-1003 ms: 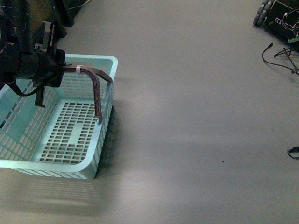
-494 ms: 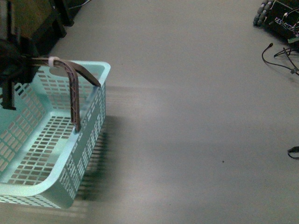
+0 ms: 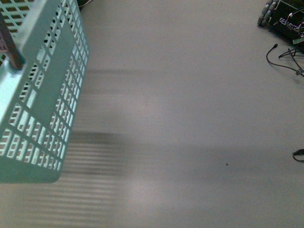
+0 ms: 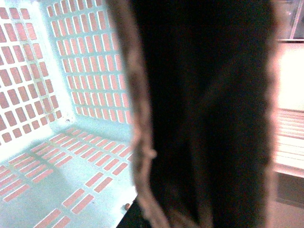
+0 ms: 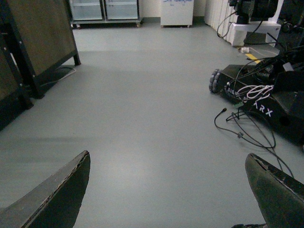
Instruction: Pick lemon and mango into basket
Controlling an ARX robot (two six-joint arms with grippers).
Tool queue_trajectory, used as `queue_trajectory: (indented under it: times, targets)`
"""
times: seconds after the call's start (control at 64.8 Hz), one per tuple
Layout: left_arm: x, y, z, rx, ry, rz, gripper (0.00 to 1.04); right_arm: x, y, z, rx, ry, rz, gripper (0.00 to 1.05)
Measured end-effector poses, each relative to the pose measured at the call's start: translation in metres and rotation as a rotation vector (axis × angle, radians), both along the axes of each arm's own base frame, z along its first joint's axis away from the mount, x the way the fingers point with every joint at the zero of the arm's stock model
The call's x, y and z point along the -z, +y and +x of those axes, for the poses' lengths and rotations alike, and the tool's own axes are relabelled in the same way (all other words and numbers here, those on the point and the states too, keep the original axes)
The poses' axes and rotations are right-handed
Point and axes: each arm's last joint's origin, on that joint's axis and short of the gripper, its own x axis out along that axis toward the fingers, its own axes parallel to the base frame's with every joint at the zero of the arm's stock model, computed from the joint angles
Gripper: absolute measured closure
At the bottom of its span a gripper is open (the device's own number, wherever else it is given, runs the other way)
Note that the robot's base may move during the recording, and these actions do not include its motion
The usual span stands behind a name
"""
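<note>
The pale teal basket [image 3: 47, 95] hangs tilted above the floor at the left of the front view, its slotted side wall facing the camera. A piece of its brown handle [image 3: 10, 50] shows at the edge. In the left wrist view the dark handle [image 4: 204, 118] fills most of the picture right in front of the lens, with the slotted basket floor [image 4: 57, 161] behind it. My left gripper is shut on the basket, and its fingers do not show. My right gripper [image 5: 168, 199] is open over bare floor with nothing between its fingers [image 5: 57, 194]. The lemon and the mango are out of view.
A black wheeled robot base [image 5: 266, 95] with loose cables [image 3: 285, 57] stands on the floor to the right. A dark wooden-panelled stand [image 5: 38, 38] is at the left, and white cabinets [image 5: 175, 12] line the far wall. The floor is grey.
The basket has risen off the floor and swung up and to the left, close to the front camera. The left arm has gone out of the front view.
</note>
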Motion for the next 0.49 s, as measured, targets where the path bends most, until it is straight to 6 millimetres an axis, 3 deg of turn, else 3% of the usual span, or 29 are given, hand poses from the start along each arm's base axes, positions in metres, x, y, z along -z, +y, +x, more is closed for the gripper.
queue_trajectory:
  times: [0.355, 0.494]
  targets:
    - [-0.07, -0.006, -0.068, 0.003, -0.126, -0.028, 1.0, 0.0, 0.0, 0.0, 0.0, 0.0, 0.0, 0.09]
    - [-0.084, -0.008, -0.092, 0.009, -0.14, -0.028, 1.0, 0.0, 0.0, 0.0, 0.0, 0.0, 0.0, 0.09]
